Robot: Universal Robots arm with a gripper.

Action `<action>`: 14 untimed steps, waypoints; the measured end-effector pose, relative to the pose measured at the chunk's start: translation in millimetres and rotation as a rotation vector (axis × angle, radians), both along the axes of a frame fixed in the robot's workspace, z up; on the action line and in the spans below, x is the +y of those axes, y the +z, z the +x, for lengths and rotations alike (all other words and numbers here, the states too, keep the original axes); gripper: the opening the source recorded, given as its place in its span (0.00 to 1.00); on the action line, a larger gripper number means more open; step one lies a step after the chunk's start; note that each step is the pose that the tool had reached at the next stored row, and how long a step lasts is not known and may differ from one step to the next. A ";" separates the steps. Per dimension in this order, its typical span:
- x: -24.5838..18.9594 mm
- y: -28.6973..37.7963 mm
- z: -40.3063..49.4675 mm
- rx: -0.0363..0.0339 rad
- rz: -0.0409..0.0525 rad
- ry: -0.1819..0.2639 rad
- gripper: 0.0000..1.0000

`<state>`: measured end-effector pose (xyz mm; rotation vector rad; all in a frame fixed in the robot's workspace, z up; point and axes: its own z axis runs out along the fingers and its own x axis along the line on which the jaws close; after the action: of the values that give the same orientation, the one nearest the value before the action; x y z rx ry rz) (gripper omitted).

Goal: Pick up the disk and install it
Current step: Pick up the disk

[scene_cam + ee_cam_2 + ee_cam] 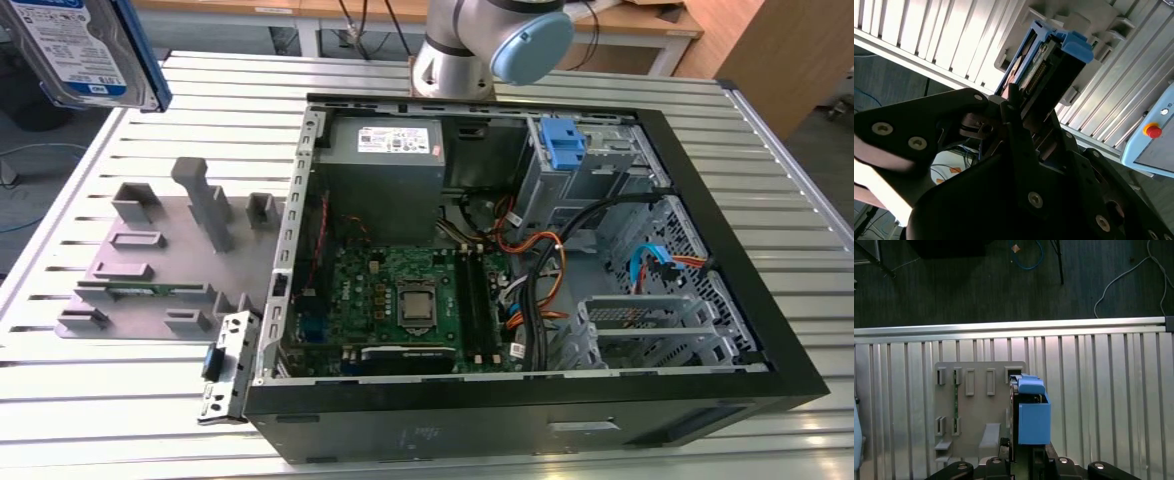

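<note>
Slatted metal surface (80, 400), dark floor with loose cables beyond its edge. Open computer case (747, 330) lies on its side, motherboard (407, 300) up, grey power-supply box (387, 140) and blue bracket (566, 145) at its far end by the arm's base (454, 60). Grey slotted fixture plate (147, 290) sits just beside the case, on the exterior view's left. Fingers (1015, 125) clamped on the disk (1046, 60), blue rails along both edges. Disk is off the surface, held above the fixture plate in both wrist views; label faces the exterior view at its upper left corner.
</note>
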<state>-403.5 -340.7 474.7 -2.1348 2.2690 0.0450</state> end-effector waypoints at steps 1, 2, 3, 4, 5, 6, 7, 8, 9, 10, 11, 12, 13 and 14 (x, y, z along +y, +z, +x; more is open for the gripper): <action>0.0 0.1 0.0 0.0001 0.0000 0.000 0.35; 0.0 0.2 0.0 0.0002 -0.0001 0.000 0.35; 0.0 0.2 0.0 0.0001 -0.0001 0.000 0.35; 0.0 0.3 0.0 0.0002 -0.0001 0.000 0.35; 0.0 0.4 0.4 0.0004 -0.0002 0.000 0.35; 0.0 0.4 1.1 0.0004 -0.0002 0.000 0.35; -0.1 0.3 2.0 0.0003 -0.0001 0.000 0.35; 0.0 0.3 3.3 0.0002 -0.0001 0.000 0.35; 0.0 0.3 4.8 0.0002 -0.0001 0.000 0.35; 0.0 0.3 6.6 0.0002 0.0000 0.000 0.35; 0.0 0.2 8.6 0.0001 0.0000 0.000 0.35; 0.0 0.2 10.8 0.0001 0.0000 0.000 0.35; 0.0 0.2 13.1 0.0001 -0.0001 0.000 0.35; -0.1 0.3 15.4 0.0002 0.0000 0.000 0.35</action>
<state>-388.1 -340.7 475.0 -2.1349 2.2692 0.0452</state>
